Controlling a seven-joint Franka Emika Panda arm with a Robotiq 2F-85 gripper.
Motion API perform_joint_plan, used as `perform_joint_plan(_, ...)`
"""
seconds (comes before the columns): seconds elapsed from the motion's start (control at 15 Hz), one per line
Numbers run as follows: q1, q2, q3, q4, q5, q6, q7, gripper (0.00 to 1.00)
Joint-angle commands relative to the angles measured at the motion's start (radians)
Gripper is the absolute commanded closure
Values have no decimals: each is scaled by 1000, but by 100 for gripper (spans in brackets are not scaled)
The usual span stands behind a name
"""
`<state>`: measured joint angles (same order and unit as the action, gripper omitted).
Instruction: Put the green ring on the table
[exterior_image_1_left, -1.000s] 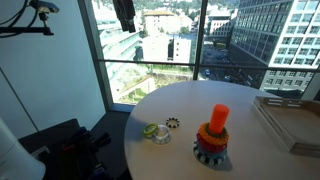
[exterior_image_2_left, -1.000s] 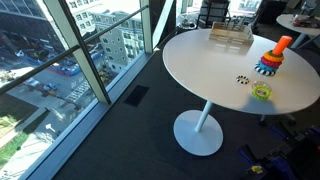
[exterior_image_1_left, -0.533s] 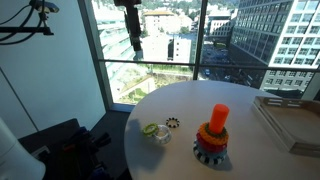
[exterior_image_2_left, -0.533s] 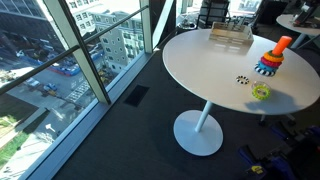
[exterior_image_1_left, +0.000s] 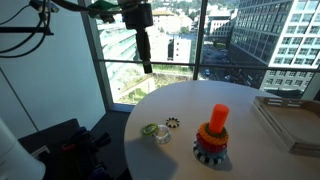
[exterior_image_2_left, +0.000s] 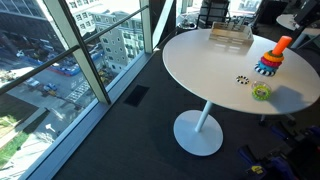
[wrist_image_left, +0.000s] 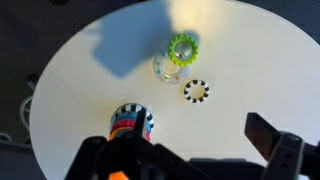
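The green ring (exterior_image_1_left: 150, 129) is gear-shaped and lies on the round white table (exterior_image_1_left: 250, 160), resting partly on a clear ring (exterior_image_1_left: 161, 136). It also shows in the wrist view (wrist_image_left: 182, 47) and in an exterior view (exterior_image_2_left: 261, 92). My gripper (exterior_image_1_left: 146, 62) hangs high above the table's near edge, well apart from the ring. In the wrist view the gripper (wrist_image_left: 180, 138) is open and empty, looking down at the table (wrist_image_left: 250, 60).
A black-and-white ring (wrist_image_left: 197, 91) lies beside the clear ring (wrist_image_left: 169, 69). A striped stacking toy with an orange peg (exterior_image_1_left: 213, 139) stands nearby, also in the wrist view (wrist_image_left: 130, 122). A flat light brown tray (exterior_image_1_left: 291, 122) sits at the table's far side. Floor-to-ceiling windows stand behind.
The arm has come down and across from the top of the exterior view toward the table. The rings and toy have not moved.
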<state>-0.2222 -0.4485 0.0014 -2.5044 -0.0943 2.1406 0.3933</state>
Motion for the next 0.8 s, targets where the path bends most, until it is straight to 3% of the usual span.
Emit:
perform_joint_plan(0.0, -2, 31, -12, 6, 2, 13, 28, 0)
perform_joint_plan(0.73, -8, 63, -17, 20, -3, 24, 44, 0)
